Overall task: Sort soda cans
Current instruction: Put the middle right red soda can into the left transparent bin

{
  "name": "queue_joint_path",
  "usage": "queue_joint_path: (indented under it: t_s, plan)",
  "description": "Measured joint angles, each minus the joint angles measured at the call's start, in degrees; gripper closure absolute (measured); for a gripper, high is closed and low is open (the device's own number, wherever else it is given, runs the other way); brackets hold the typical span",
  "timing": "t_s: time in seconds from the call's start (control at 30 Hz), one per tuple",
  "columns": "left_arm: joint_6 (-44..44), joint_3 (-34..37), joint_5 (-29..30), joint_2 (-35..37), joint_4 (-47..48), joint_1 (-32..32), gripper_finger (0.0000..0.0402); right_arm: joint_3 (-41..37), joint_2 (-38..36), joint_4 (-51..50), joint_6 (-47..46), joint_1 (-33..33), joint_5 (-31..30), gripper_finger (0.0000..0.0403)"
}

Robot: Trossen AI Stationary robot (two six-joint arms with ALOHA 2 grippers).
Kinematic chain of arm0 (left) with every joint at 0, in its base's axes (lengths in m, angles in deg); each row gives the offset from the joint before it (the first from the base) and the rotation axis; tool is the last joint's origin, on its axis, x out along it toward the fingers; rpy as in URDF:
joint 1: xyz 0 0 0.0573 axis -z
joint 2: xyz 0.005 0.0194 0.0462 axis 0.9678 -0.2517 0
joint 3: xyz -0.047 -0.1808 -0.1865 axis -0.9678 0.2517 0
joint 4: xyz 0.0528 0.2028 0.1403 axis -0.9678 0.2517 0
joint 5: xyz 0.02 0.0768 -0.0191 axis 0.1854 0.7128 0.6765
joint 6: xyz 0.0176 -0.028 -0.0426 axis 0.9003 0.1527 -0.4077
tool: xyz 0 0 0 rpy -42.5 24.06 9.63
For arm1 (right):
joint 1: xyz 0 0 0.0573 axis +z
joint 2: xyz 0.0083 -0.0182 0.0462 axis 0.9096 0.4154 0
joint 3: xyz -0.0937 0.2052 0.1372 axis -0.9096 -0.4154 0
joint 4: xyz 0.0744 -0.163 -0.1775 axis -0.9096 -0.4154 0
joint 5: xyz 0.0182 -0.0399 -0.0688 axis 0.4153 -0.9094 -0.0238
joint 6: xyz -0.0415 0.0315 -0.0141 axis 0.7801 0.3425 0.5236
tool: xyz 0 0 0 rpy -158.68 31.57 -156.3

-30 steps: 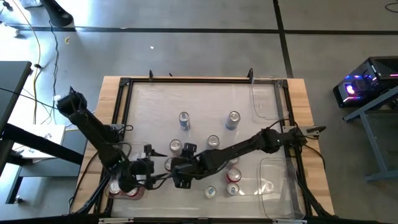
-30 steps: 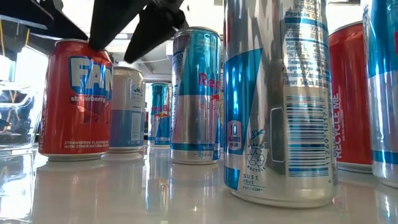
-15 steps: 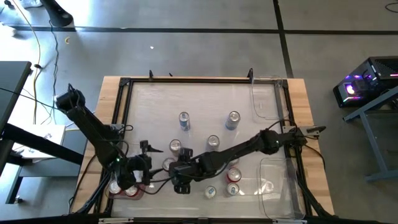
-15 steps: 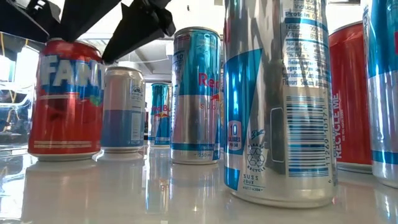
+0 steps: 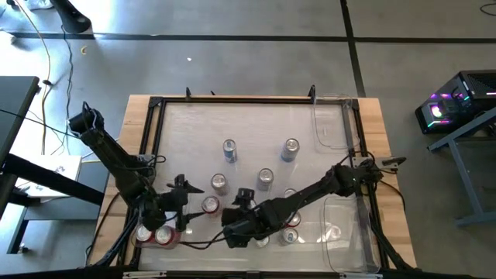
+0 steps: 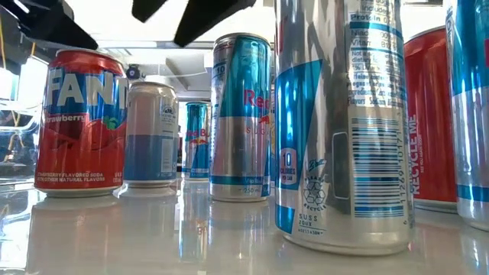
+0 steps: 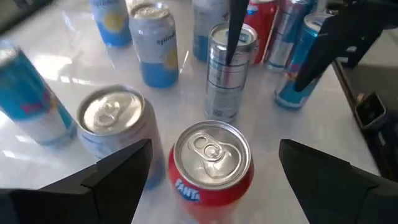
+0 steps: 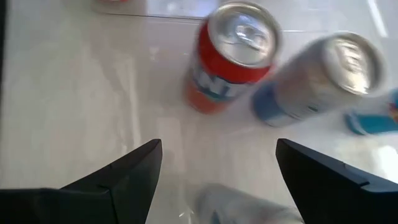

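A red Fanta can (image 5: 209, 205) stands upright on its base on the clear tabletop, left of centre near the front; it also shows as the red can (image 6: 80, 122) in the low view. My left gripper (image 5: 188, 208) hangs open above it, and in its wrist view the open left gripper (image 7: 211, 183) has a finger wide on each side of the can's top (image 7: 211, 152), touching nothing. My right gripper (image 5: 231, 225) is open to the can's right, and as the right gripper (image 8: 217, 149) it looks at the red can (image 8: 233, 56) and a silver can (image 8: 317, 81).
Other cans stand about: silver (image 5: 219, 184), (image 5: 265, 178), blue-silver (image 5: 230, 149), (image 5: 291, 149), red (image 5: 291, 217), (image 5: 291, 236). Two red cans (image 5: 155, 235) sit in a clear bin at the front left. Clear bins (image 5: 333, 124), (image 5: 345, 225) lie on the right. A wooden frame (image 5: 256, 99) edges the table.
The red Fanta can has slid a little toward the table's left and turned about its own axis, and now stands still. My right gripper has swung toward the near edge and risen off the can's top. My left gripper has drawn up and rolled.
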Motion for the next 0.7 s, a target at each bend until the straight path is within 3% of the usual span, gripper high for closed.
queue_joint_path:
  t_s: [0.17, 0.37, 0.7]
  plan:
    - [-8.5, 0.0, -0.5, -2.8, -2.1, -3.2, 0.0057, 0.0, -0.4, -1.9, -1.5, 0.6, -2.7, 0.0092]
    - [-7.8, 0.0, -3.7, -6.6, -8.5, -4.4, 0.0057, 0.0, -0.4, -2.0, -1.3, 0.5, -3.1, 0.0092]
    - [-9.8, -5.2, -2.7, -14.1, 1.5, -4.7, 0.0057, 0.0, -0.4, -2.3, -1.1, 0.5, -3.7, 0.0092]
